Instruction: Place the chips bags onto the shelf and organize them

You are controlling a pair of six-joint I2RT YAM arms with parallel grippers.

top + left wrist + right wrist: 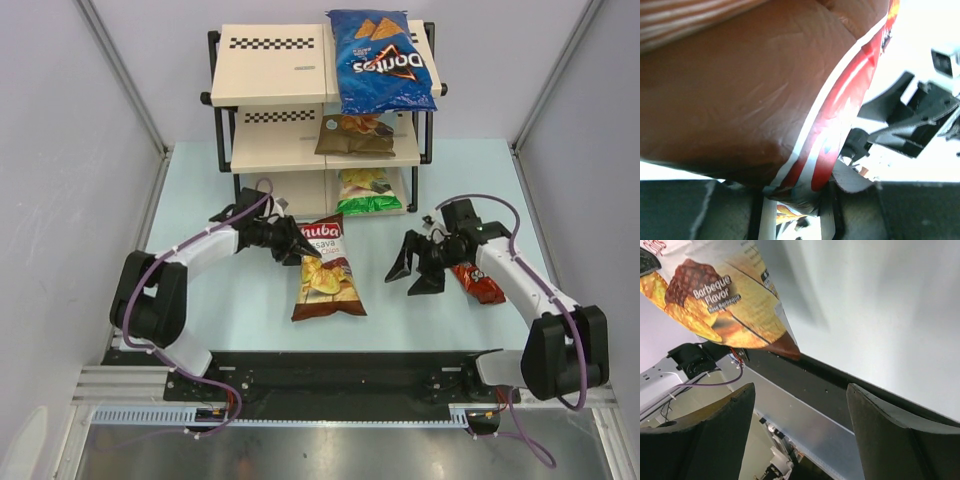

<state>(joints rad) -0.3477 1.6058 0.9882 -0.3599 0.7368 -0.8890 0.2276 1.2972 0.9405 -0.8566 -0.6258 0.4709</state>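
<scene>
Our left gripper has its jaws pinched on the top corner of the brown Chuba Cassava bag, which is held up over the table before the shelf. Our right gripper hangs with jaws wide and empty, just beside the red chips bag.

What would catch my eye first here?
The big blue Doritos bag lying on the shelf's top board, at the back. Then the brown Chuba bag in the middle, its corner pinched by the left gripper, while the right gripper stands open beside it.
</scene>
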